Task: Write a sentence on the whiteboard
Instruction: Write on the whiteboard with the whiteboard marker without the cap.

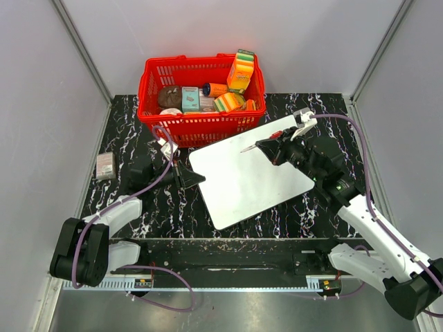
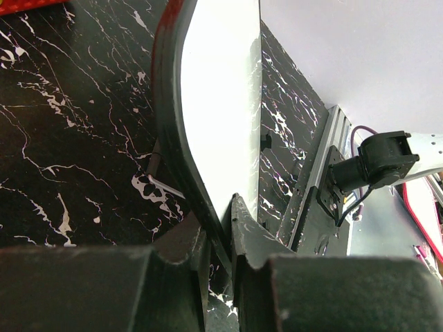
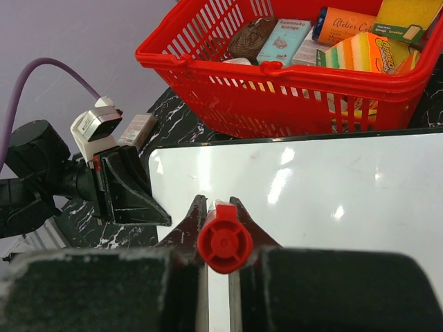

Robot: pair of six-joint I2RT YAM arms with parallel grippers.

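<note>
The whiteboard (image 1: pixel 249 176) is held at an angle above the black marbled table, and its face shows no red writing in any view. My left gripper (image 1: pixel 190 176) is shut on the board's left edge; in the left wrist view its jaws (image 2: pixel 221 214) pinch the white board (image 2: pixel 221 117) edge-on. My right gripper (image 1: pixel 266 146) is shut on a red marker (image 1: pixel 249 148) whose tip points left over the board's far half. In the right wrist view the marker's red end (image 3: pixel 225 237) sits between the fingers, above the board (image 3: pixel 311 187).
A red basket (image 1: pixel 201 86) with sponges and packets stands just behind the board, also in the right wrist view (image 3: pixel 291 90). A small grey box (image 1: pixel 105 166) lies at the table's left edge. Grey walls close in the sides and back.
</note>
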